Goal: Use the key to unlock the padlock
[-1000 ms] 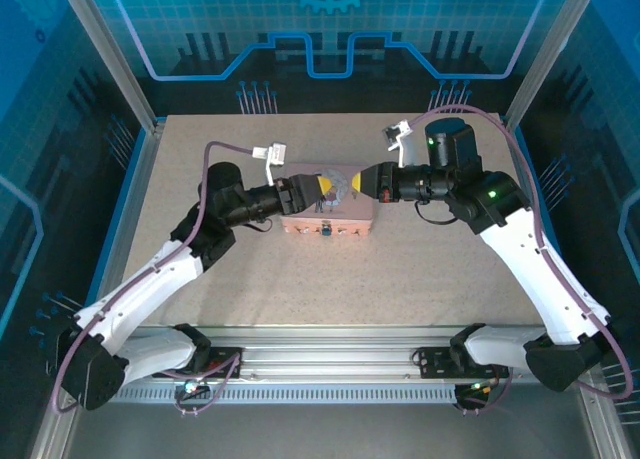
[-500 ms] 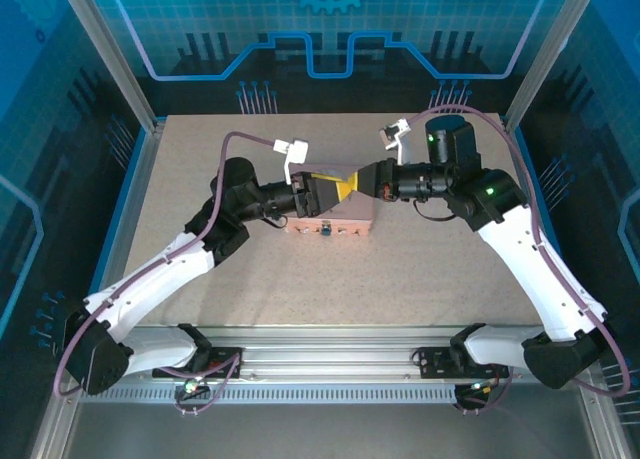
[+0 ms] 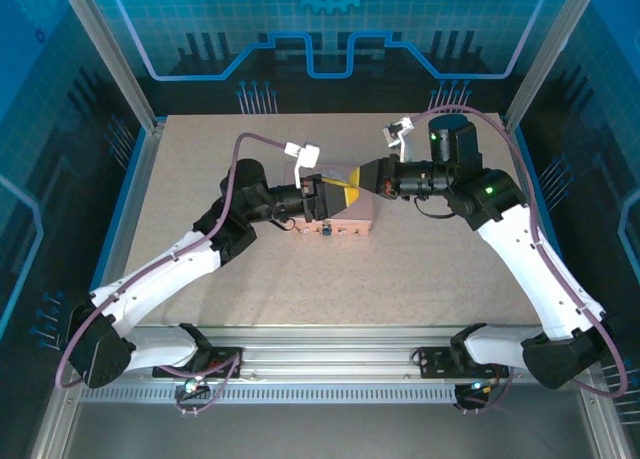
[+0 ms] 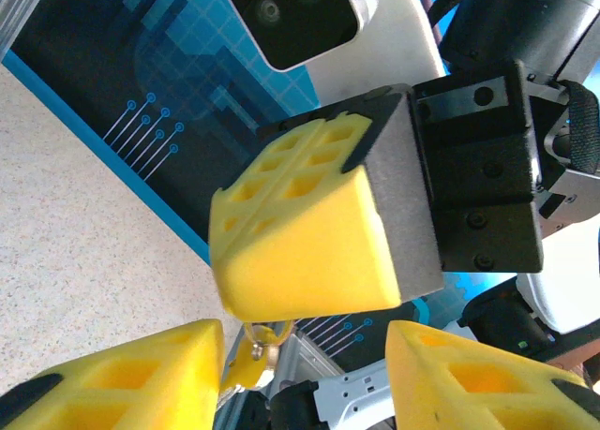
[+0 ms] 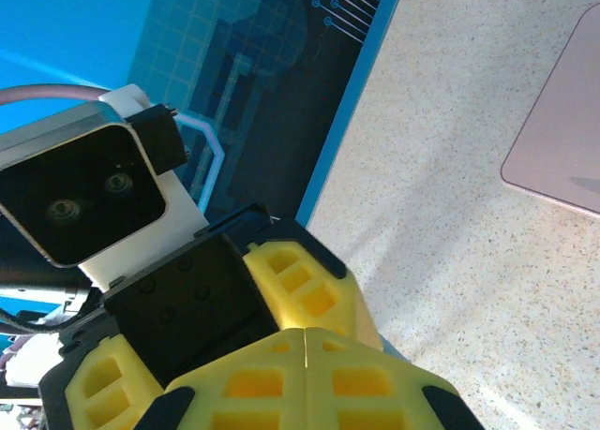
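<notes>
Where the two arms meet at the centre of the top view, we see the left claw [image 3: 333, 195] spread wide, its yellow fingers [image 4: 122, 378] well apart and gripping nothing. Between them pokes the right claw [image 3: 357, 185], clenched, its pads [image 5: 281, 378] pressed flat together. A small brass key [image 4: 262, 342] shows just under those tips in the left wrist view, though we cannot tell whether they pinch it. Both claws hover over the pink tin [image 3: 352, 219] on the bench [image 3: 430, 269]. Against the tin's lower edge in the top view sits the padlock [image 3: 326, 231], tiny and dark with a blue spot, apart from both claws.
</notes>
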Motion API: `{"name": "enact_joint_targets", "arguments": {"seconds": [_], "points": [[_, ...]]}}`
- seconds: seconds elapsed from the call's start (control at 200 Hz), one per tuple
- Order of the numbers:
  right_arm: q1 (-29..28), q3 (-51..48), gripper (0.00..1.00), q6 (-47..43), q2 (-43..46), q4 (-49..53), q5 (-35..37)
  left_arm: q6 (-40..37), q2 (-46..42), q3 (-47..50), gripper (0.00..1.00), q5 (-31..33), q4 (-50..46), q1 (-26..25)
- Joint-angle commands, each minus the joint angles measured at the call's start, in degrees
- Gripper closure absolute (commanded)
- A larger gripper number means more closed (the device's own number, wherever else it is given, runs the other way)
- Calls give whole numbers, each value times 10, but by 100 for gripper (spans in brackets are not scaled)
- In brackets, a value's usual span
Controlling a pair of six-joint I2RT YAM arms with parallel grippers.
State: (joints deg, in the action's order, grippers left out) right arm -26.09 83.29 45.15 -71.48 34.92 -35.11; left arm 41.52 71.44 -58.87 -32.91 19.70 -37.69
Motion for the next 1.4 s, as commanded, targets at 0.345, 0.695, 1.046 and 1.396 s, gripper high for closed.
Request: {"name": "enact_joint_targets", "arguments": {"seconds": [0.345,0.695,1.046,1.396], "points": [[20,-11,100,8,15,-11,-24,-25,3,-20,74,-9,2,-6],[26,-19,100,14,21,-17,-26,-33,-2,-13,97,-5,-15,-6],[26,-25,100,17,25,-24,-28,-36,-6,-12,80,2,-22,-6],[26,-24,100,23,29,-28,-36,-31,7,-17,51,14,-9,-11]]}}
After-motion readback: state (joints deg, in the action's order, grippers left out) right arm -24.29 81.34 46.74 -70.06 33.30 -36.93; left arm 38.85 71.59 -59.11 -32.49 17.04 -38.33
